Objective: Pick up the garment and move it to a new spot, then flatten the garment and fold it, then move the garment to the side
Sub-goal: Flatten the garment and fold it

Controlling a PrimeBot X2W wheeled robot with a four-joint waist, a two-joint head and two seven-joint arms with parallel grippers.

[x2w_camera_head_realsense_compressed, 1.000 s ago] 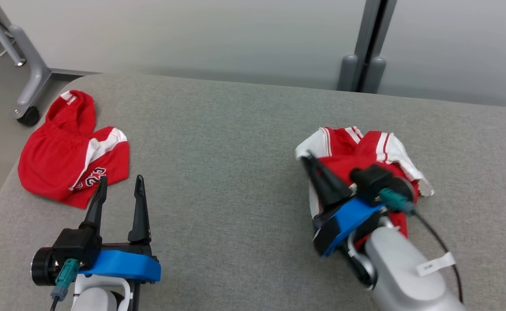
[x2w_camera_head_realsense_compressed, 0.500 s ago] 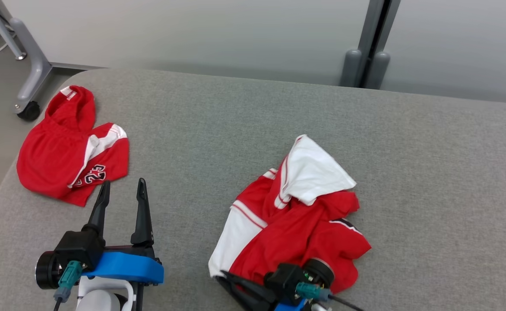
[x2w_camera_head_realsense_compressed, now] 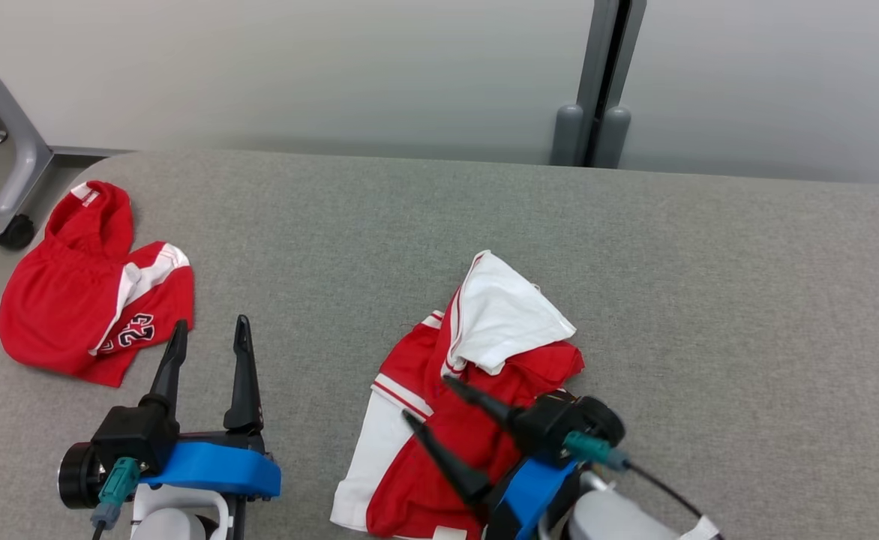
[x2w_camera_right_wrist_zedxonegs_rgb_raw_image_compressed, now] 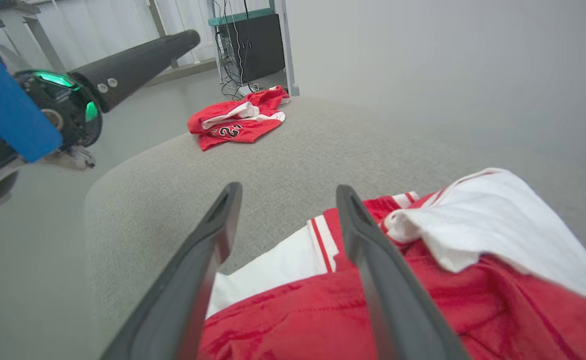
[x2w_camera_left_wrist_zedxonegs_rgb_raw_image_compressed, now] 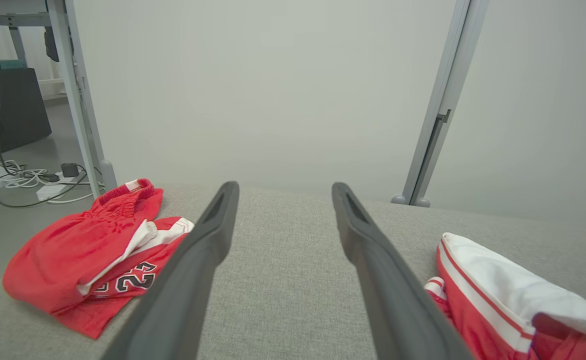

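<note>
The garment (x2w_camera_head_realsense_compressed: 477, 375) is a crumpled red and white piece lying on the grey padded table (x2w_camera_head_realsense_compressed: 672, 285), near its front edge at the middle. My right gripper (x2w_camera_head_realsense_compressed: 427, 399) hovers just over the garment's red lower part, open, with nothing between its fingers. The right wrist view shows the right gripper (x2w_camera_right_wrist_zedxonegs_rgb_raw_image_compressed: 289, 189) with jaws spread over the garment (x2w_camera_right_wrist_zedxonegs_rgb_raw_image_compressed: 423, 280). My left gripper (x2w_camera_head_realsense_compressed: 211, 324) stands open at the lower left over bare table. In the left wrist view the left gripper (x2w_camera_left_wrist_zedxonegs_rgb_raw_image_compressed: 285, 187) is empty and the garment (x2w_camera_left_wrist_zedxonegs_rgb_raw_image_compressed: 498, 295) lies to its right.
A second red garment with a number print (x2w_camera_head_realsense_compressed: 87, 300) lies at the table's left edge, also seen as the numbered garment (x2w_camera_left_wrist_zedxonegs_rgb_raw_image_compressed: 88, 250) (x2w_camera_right_wrist_zedxonegs_rgb_raw_image_compressed: 238, 117). A grey post (x2w_camera_head_realsense_compressed: 597, 82) stands behind the table. A wheeled frame leg (x2w_camera_head_realsense_compressed: 12, 217) is on the floor at the far left.
My right gripper pulled the garment from the right middle of the table toward the front centre, then let go and opened. The left gripper stayed put. The camera shifted slightly.
</note>
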